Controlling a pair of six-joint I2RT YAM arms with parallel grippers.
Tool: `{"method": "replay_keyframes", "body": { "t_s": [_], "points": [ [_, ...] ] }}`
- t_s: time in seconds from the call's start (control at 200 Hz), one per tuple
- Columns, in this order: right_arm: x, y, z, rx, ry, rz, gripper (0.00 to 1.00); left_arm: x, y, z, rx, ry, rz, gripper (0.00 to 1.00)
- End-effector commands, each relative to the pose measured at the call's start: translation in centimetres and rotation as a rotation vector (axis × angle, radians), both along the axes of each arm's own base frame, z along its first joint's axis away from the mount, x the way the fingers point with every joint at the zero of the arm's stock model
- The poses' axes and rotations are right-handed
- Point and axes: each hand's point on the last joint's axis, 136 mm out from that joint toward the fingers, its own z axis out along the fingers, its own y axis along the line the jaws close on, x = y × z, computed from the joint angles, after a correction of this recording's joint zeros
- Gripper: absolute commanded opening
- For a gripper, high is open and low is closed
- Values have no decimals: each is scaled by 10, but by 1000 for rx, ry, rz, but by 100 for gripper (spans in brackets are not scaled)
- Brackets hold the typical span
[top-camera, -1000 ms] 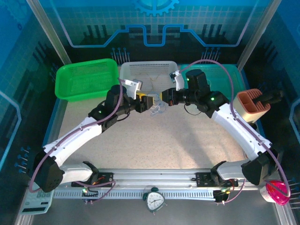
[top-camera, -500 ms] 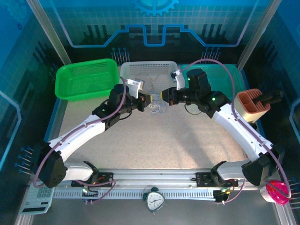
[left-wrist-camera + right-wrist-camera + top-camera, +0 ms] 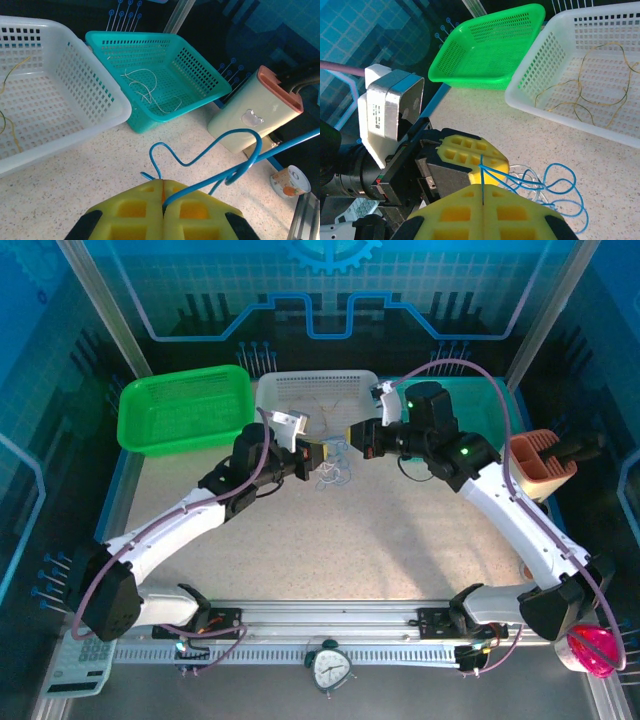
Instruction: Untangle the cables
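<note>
back edge: green basket (image 3: 185,412), white basket (image 3: 318,390) and teal basket (image 3: 150,60) side by side, no gap to pass
centre: left gripper (image 3: 163,189) and right gripper (image 3: 483,192) tip to tip, cables (image 3: 560,192) strung between them, blocked
right side: beige holder (image 3: 540,468) close by right arm, tight
front: table (image 3: 370,540) bare between the arms, open room
near edge: rail (image 3: 330,625) across

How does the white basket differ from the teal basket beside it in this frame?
The white basket is plain white; the teal basket is blue-green. The white basket holds yellow-tan strands, while the teal basket holds whitish strands. In the top view, the white basket sits mid-row at the far side and the teal basket sits to its right. Both are open-topped, perforated rectangular plastic baskets.
</note>
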Motion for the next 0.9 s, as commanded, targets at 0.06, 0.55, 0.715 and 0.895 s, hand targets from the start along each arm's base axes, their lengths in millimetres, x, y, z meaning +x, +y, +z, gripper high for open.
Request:
{"method": "replay_keyframes", "body": {
  "t_s": [0.06,0.55,0.715,0.895],
  "points": [
    [0,-19,45,56,-115,-58,0,6,25,-26,46,75,92,0],
    [4,-19,56,90,-124,-53,0,-1,38,-25,43,75,128,73],
    [4,-17,57,100,-123,-47,0,-7,38,-12,10,53,113,78],
    [3,-14,58,107,-119,-37,0,-15,30,4,-33,30,52,78]
  ]
}}
